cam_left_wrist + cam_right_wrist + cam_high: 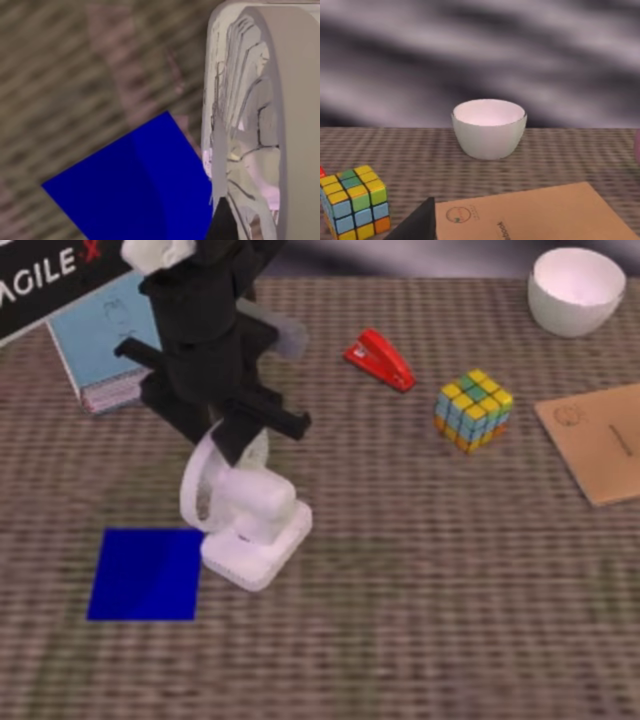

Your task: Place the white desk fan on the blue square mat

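The white desk fan [250, 510] stands on its rounded square base just right of the blue square mat [147, 573], the base's corner at the mat's right edge. My left gripper [240, 440] comes down from above and is shut on the fan's round cage [250, 125]. One dark fingertip [221, 222] presses the grille's face; the other is hidden behind the cage. The mat [135, 185] lies flat beside the cage in the left wrist view. My right gripper [422, 222] is outside the top view, parked low near the table's far right.
A light-blue book [100, 350] lies behind the left arm. A red stapler [380, 360], a colour cube [473, 410], a white bowl [577, 290] and a brown notebook [600, 440] occupy the right half. The bowl [489, 127] and cube [355, 207] face the right wrist.
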Controlling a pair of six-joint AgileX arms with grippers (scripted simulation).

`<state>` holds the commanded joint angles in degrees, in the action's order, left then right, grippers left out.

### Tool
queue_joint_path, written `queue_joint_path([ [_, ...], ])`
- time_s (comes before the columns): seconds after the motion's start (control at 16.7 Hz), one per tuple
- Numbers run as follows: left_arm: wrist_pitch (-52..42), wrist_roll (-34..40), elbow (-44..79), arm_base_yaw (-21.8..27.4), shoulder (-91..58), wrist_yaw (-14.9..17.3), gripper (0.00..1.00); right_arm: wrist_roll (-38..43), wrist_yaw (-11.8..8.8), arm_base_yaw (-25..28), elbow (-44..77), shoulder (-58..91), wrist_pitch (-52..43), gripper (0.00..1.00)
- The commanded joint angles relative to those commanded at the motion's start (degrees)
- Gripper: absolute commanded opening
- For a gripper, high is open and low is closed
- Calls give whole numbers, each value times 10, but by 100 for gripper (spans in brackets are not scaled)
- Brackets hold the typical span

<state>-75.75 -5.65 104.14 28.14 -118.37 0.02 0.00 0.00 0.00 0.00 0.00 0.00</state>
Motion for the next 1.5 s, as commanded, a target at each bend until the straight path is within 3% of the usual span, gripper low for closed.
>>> queue_joint_path([
  [0.6, -119, 1, 133, -9, -9, 1, 0, 0, 0, 0, 0, 0, 0, 100],
  [1.02, -125, 18, 125, -7, -3, -4, 0, 0, 0, 0, 0, 0, 0, 100],
  [1.26, -144, 127, 85, -14, 22, -25, 0, 0, 0, 0, 0, 0, 0, 100],
  [1.5, -154, 330, 29, -27, 66, -49, 0, 0, 0, 0, 0, 0, 0, 100],
])
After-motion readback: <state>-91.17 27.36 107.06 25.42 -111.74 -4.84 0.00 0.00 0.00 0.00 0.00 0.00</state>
